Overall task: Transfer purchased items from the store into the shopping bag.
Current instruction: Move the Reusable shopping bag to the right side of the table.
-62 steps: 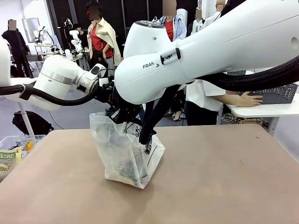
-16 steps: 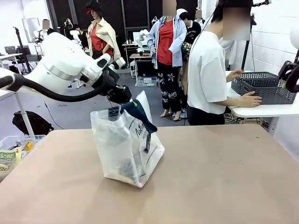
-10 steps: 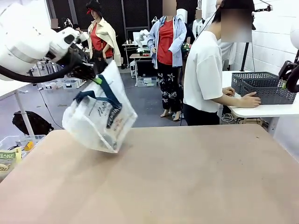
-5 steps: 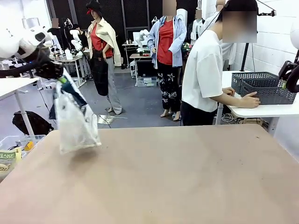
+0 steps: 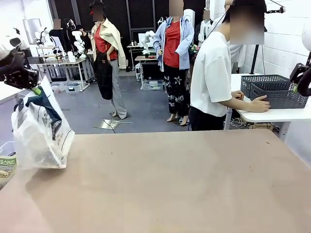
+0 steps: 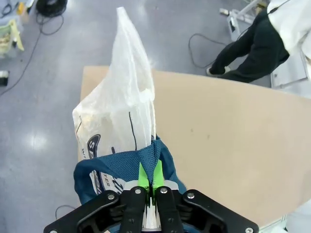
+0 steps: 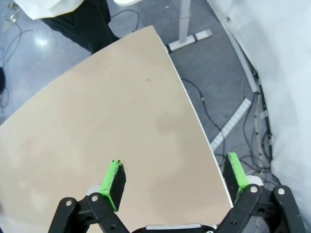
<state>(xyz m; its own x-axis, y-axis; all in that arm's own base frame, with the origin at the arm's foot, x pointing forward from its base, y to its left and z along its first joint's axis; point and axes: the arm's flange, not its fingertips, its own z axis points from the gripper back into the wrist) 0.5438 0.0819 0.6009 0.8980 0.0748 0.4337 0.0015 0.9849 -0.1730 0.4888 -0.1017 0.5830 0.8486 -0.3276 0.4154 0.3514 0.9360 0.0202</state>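
Observation:
The shopping bag, frosted plastic with navy strap handles, hangs at the table's far left edge with its bottom about at the tabletop. My left gripper is shut on a navy handle above the bag. Dim dark contents show through the bag's lower part; I cannot tell what they are. The store, a dark grey lattice basket, stands on a white side table at the far right, with the person's hands on it. My right gripper hangs open, holding nothing, above the table's corner.
A person in a white shirt stands at the far right side by the white side table. A clear bin with packets sits left of the brown tabletop. Cables lie on the floor past the table's edge.
My left gripper has lifted the bag by its handle off the middle of the table and swung it to the far left edge. The right arm has withdrawn to the right.

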